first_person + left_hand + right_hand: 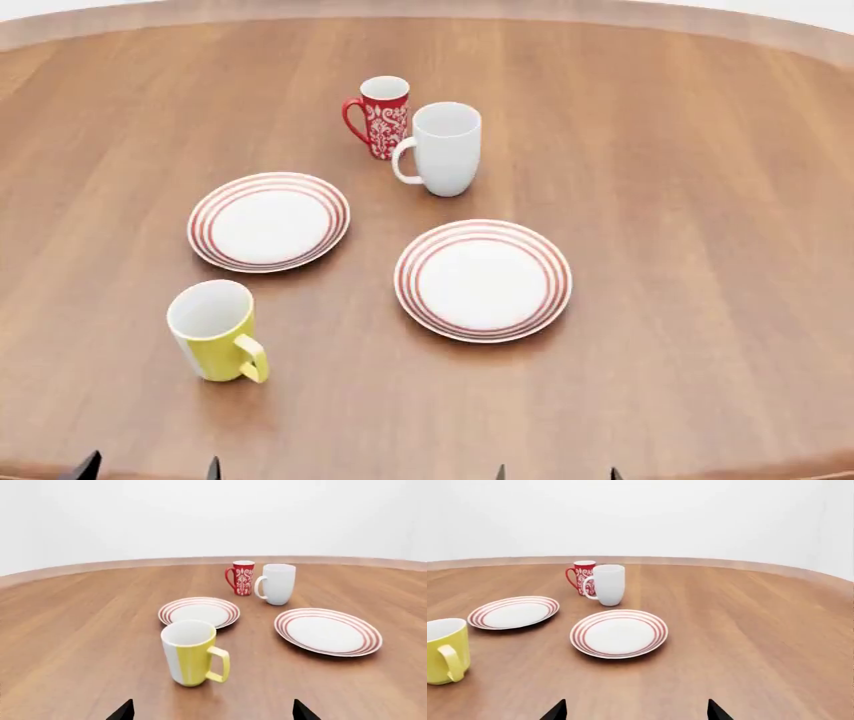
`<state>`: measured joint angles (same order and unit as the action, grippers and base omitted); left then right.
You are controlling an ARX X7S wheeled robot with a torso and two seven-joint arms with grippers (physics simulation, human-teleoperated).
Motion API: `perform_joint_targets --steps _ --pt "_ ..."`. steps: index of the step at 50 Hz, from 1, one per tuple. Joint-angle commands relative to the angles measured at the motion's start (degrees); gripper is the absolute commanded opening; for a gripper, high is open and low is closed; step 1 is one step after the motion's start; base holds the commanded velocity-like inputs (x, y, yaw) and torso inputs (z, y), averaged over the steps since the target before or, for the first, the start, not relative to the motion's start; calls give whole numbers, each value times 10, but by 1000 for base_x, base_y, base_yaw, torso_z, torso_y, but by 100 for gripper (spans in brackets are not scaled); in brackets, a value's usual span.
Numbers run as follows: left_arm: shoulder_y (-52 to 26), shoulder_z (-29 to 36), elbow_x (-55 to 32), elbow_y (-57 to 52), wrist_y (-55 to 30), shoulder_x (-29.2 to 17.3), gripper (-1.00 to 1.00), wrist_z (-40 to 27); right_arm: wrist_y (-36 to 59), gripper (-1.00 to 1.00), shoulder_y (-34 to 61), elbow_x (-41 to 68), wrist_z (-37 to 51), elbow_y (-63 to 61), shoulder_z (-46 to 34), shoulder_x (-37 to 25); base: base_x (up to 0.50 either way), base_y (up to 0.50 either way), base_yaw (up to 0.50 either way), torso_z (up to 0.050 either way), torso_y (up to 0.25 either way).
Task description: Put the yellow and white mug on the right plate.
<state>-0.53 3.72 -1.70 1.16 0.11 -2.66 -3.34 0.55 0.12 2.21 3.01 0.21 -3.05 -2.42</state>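
Observation:
The yellow and white mug (216,332) stands upright on the table at the near left, handle toward me; it also shows in the left wrist view (192,652) and the right wrist view (444,651). The right plate (483,280) lies flat at mid table, white with red rings, nothing on it (328,631) (619,633). My left gripper (147,468) is open just short of the mug, its black tips wide apart (212,711). My right gripper (557,472) is open near the table's front edge, short of the right plate (636,710). Neither holds anything.
A look-alike left plate (268,221) lies behind the yellow mug. A tall white mug (441,148) and a slim red patterned mug (380,116) stand side by side behind the plates. The round wooden table (694,200) stretches bare to the right.

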Motion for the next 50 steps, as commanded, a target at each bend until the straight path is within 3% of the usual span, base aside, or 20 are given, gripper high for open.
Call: perform_joint_targets --steps 1,9,13,14,17,21,24,43,50 --pt "-2 -5 8 8 -1 5 100 2 -2 100 0 -2 -1 4 5 3 0 0 0 0 0" --pt "1 6 0 -4 1 -4 100 -11 -10 100 0 8 10 4 -5 -6 0 0 0 0 0" --pt "8 17 56 -24 129 -17 100 -48 -96 100 -6 34 9 -10 1 -2 0 0 0 0 0" --pt "8 17 107 -34 201 -27 100 -81 -182 100 -13 37 6 -27 4 0 0 0 0 0 0" --pt "12 9 137 -64 287 -36 100 -116 -338 100 -23 2 25 -33 7 3 0 0 0 0 0" --pt "22 -7 173 -89 367 -38 100 -162 -396 100 -37 53 6 -56 -13 -10 0 0 0 0 0" --pt "26 -4 164 -94 368 -38 100 -165 -428 100 -36 29 10 -50 -12 -11 0 0 0 0 0" --pt "23 14 165 -79 368 -50 100 -177 -410 100 -31 33 23 -38 -36 -29 0 495 0 0 0" --pt "24 20 163 -80 365 -54 100 -178 -391 100 -30 57 24 -40 -45 -37 145 -55 0 0 0"
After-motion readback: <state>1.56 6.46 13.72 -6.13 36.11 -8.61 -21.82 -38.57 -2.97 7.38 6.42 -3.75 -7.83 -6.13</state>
